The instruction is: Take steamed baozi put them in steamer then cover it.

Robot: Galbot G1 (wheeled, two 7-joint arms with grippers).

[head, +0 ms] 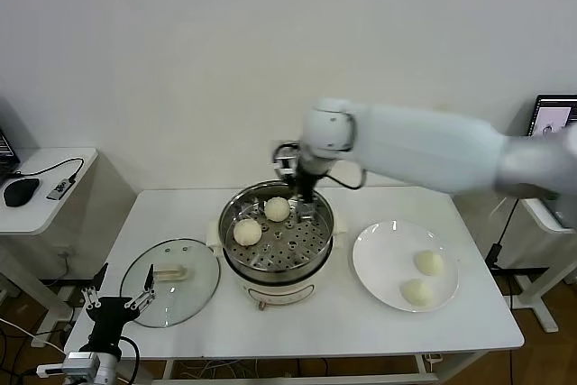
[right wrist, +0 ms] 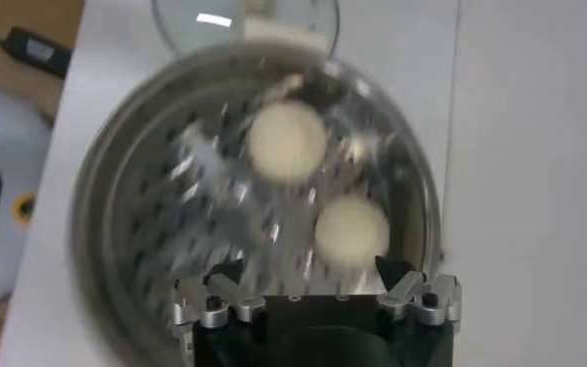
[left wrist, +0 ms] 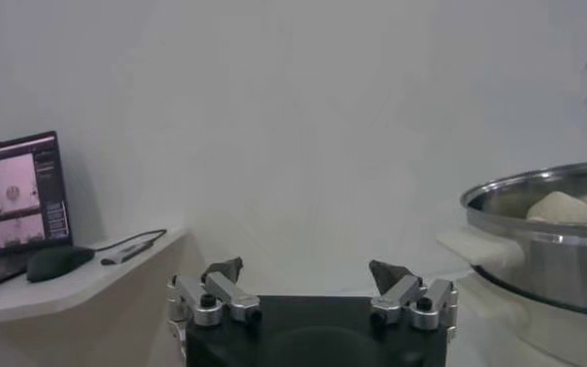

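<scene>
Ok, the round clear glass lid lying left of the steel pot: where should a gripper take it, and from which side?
Probably by the cream-white bar handle at the centre of the glass lid, coming straight down from above. The lid lies flat on the white table with its rim low, so only the raised bar offers the fingers a hold.

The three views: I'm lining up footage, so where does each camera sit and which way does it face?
Head: high, facing down on the table; right arm over the steamer.
Left wrist: low beside the table, looking level past the open left gripper.
Right wrist: above, looking down past the open right gripper.
All share the steamer and baozi.
</scene>
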